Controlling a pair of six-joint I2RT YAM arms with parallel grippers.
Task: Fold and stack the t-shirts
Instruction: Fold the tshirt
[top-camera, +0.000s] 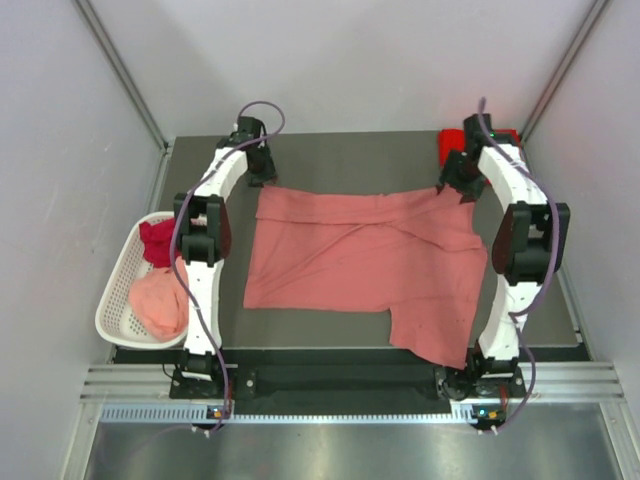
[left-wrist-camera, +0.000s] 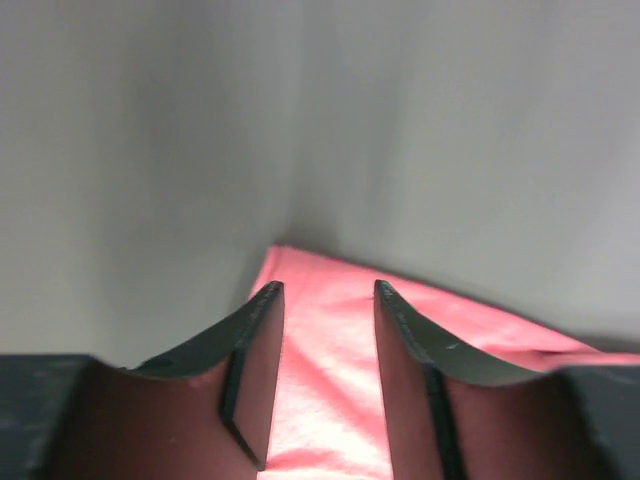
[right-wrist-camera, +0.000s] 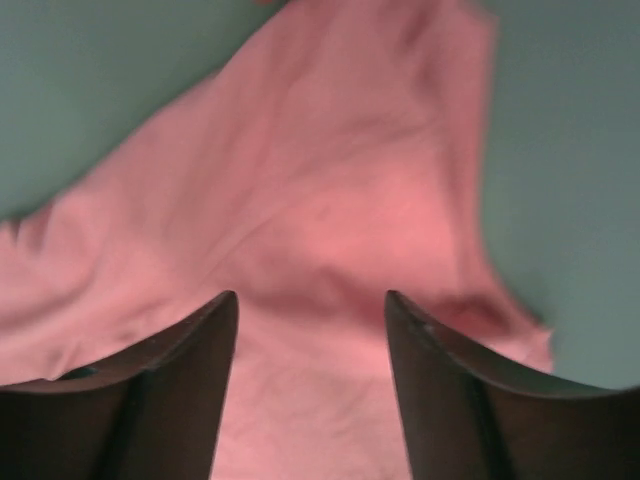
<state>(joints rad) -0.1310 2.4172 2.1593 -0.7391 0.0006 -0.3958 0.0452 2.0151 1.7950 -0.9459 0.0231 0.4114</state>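
A dark grey table (top-camera: 340, 160) fills the middle of the overhead view, and a salmon pink shirt (top-camera: 360, 265) lies spread across most of it, creased across the middle. A flap at its near right corner reaches toward the table's front edge.

The left arm (top-camera: 200, 290) rises along the table's left side and the right arm (top-camera: 520, 240) along its right side, each reaching to a far corner of the spread shirt.

A white slotted basket (top-camera: 115, 300) sits off the table's left edge, just beside the left arm. A pale pink shirt (top-camera: 160, 300) is bunched in its near half and a dark crimson shirt (top-camera: 157, 240) in its far half. A red shirt (top-camera: 450, 143) sits at the table's far right corner, partly hidden behind the right arm.

The left gripper (top-camera: 262, 165) hangs over the shirt's far left corner. Its wrist camera shows the gripper (left-wrist-camera: 328, 380) with its dark fingers (left-wrist-camera: 255, 370) apart and pink cloth (left-wrist-camera: 330, 330) showing in the gap between them.

The right gripper (top-camera: 460, 185) is at the shirt's far right corner. Its own camera shows the gripper (right-wrist-camera: 310, 370) with its fingers (right-wrist-camera: 180, 380) spread wide above wrinkled pink cloth (right-wrist-camera: 330, 200), with nothing pinched between them.
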